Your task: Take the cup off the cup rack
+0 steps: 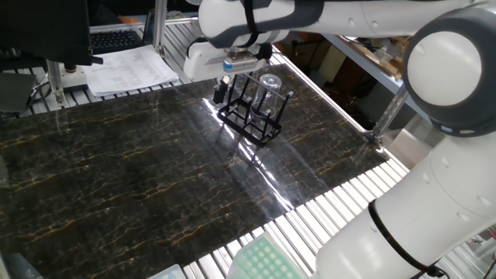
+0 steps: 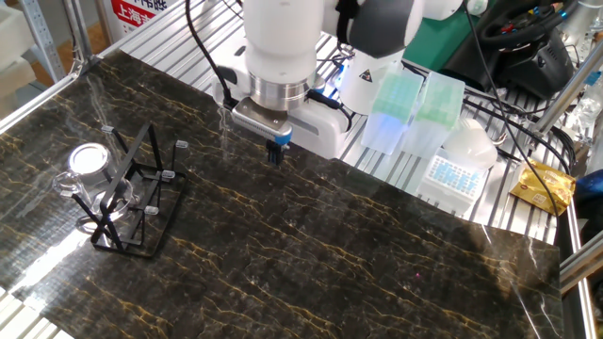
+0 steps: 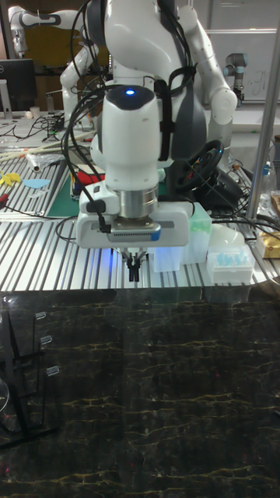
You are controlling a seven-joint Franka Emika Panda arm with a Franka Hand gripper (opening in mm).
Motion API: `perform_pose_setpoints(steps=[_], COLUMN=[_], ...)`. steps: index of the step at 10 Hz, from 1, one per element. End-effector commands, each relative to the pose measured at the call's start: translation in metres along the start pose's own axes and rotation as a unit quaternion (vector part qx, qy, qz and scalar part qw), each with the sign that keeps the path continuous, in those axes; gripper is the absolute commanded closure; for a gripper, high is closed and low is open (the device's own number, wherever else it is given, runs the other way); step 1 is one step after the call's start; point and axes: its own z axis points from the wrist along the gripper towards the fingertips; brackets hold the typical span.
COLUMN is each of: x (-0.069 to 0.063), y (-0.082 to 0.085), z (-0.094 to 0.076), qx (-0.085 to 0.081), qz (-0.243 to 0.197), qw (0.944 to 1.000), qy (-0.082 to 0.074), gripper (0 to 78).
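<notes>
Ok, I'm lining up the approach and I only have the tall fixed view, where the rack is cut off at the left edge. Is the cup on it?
Observer: Yes. The cup hangs on the cup rack, on a peg.
Operator: Which side of the rack, relative to the gripper?
Observer: The far side. In the other fixed view the rack's black frame stands between the cup and the gripper.
Operator: Is the gripper near the rack?
Observer: No, it hangs well apart from it, with a stretch of bare table between them.
Operator: Anything on the other pegs?
Observer: Nothing; the cup is the only thing on the rack.
</notes>
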Motion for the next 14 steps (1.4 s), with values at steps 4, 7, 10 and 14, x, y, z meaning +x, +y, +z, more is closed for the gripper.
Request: perform_pose_setpoints(steps=[4, 7, 10, 14], x=[-0.024, -0.024, -0.025, -0.026], y=[-0.031, -0.049, -0.048, -0.045], z=[-0.003, 0.004, 0.009, 0.018], qx=[0.002, 0.001, 0.000, -0.001], qz=[-0.019, 0.001, 0.020, 0.025], qw=[0.9998, 1.0000, 0.9998, 0.9995], qy=[0.002, -0.003, -0.002, -0.017], gripper=[77.6, 77.6, 77.6, 77.6])
